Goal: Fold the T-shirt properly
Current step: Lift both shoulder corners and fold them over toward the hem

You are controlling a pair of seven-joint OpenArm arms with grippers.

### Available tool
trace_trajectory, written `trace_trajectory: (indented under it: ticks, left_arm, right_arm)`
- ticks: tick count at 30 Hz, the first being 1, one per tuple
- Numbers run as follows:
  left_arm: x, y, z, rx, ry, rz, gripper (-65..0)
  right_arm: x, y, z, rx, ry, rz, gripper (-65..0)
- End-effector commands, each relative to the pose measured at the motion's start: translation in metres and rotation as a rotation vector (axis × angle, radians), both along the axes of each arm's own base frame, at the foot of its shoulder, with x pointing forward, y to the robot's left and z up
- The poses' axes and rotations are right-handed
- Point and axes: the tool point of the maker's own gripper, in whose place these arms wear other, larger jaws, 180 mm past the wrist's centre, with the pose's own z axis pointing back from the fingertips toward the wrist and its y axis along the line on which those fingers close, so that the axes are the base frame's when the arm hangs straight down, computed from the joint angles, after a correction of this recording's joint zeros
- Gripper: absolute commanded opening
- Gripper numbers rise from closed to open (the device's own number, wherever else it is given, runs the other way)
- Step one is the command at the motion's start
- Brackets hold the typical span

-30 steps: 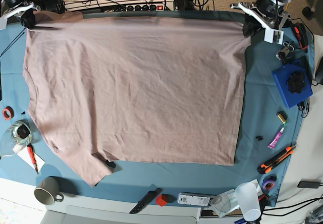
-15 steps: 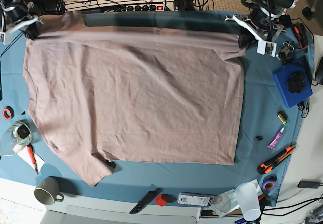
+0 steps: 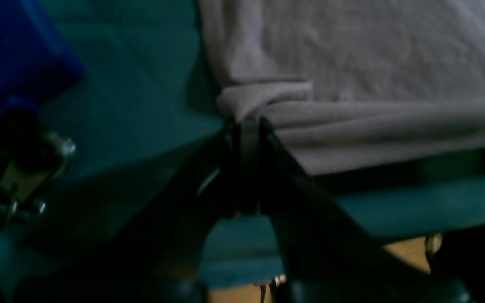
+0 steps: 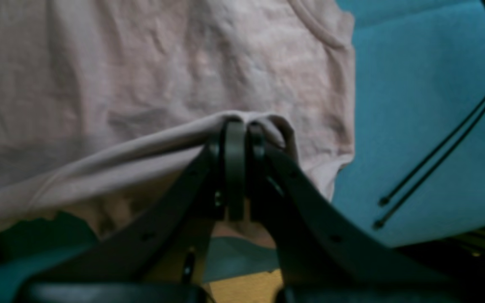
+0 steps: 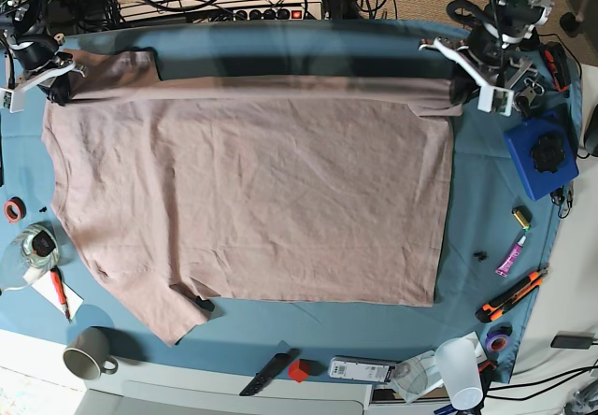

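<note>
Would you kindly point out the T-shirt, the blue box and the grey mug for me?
T-shirt (image 5: pixel 252 191), base view, middle of the flat fabric.
Blue box (image 5: pixel 533 164), base view, its top face, left of the black knob.
Grey mug (image 5: pixel 86 353), base view, its outer wall.

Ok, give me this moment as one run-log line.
left hand: shut on T-shirt far corner | right hand: shut on other far corner | far edge lifted | near part flat on table cloth

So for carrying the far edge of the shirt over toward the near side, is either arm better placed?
Neither alone. The left gripper and right gripper are each shut on a far corner of the T-shirt, its edge lifted between them, so both should probably move together.
</note>
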Motion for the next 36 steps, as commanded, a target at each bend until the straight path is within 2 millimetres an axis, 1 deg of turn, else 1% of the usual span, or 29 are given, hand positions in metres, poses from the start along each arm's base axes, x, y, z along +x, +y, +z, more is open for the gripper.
trace_trajectory:
  ticks: [1,3,6,9,11,13,17,20,23,27,29,31,34,36]
  left_arm:
    - [0.006,-0.001,0.009,0.003,-0.042,-0.006,-65.0]
    - [0.013,-0.006,0.014,0.012,-0.077,-0.019,-65.0]
    - [0.025,-0.005,0.022,0.041,-0.124,-0.026,-65.0]
    - [0.035,-0.005,0.028,0.041,-0.155,-0.026,-65.0]
    - [0.039,-0.006,0.030,0.041,-0.164,-0.028,-65.0]
    - [0.042,-0.004,0.028,0.037,-0.165,-0.029,-65.0]
    - [0.046,0.005,0.011,0.047,-0.128,-0.023,-65.0]
    - [0.053,0.008,0.004,0.042,-0.120,-0.012,-65.0]
    - [0.066,0.009,0.009,0.038,-0.155,-0.005,-65.0]
    - [0.083,0.010,0.021,0.039,-0.203,-0.003,-65.0]
    - [0.090,0.010,0.026,0.038,-0.221,-0.002,-65.0]
    - [0.094,0.011,0.026,0.037,-0.227,0.000,-65.0]
    - [0.100,0.013,0.015,0.030,-0.204,0.009,-65.0]
    - [0.107,0.011,0.004,0.019,-0.181,0.005,-65.0]
  right_arm:
    - [0.008,-0.005,0.013,-0.036,-0.039,0.008,-65.0]
    - [0.011,-0.004,0.012,-0.045,-0.040,0.013,-65.0]
    - [0.016,0.000,0.012,-0.043,-0.054,0.026,-65.0]
    - [0.022,-0.002,0.015,-0.059,-0.068,0.021,-65.0]
    - [0.027,-0.004,0.018,-0.067,-0.081,0.017,-65.0]
    - [0.033,-0.006,0.020,-0.064,-0.095,0.010,-65.0]
    - [0.041,-0.010,0.014,-0.029,-0.111,-0.013,-65.0]
    - [0.050,-0.018,0.012,-0.011,-0.128,-0.029,-65.0]
    - [0.059,-0.028,0.014,-0.004,-0.141,-0.040,-65.0]
    - [0.069,-0.042,0.021,-0.012,-0.154,-0.048,-65.0]
    - [0.073,-0.049,0.021,-0.005,-0.156,-0.056,-65.0]
    - [0.077,-0.053,0.019,0.010,-0.157,-0.067,-65.0]
    - [0.084,-0.054,0.014,0.032,-0.158,-0.068,-65.0]
    - [0.092,-0.053,0.012,0.018,-0.159,-0.059,-65.0]
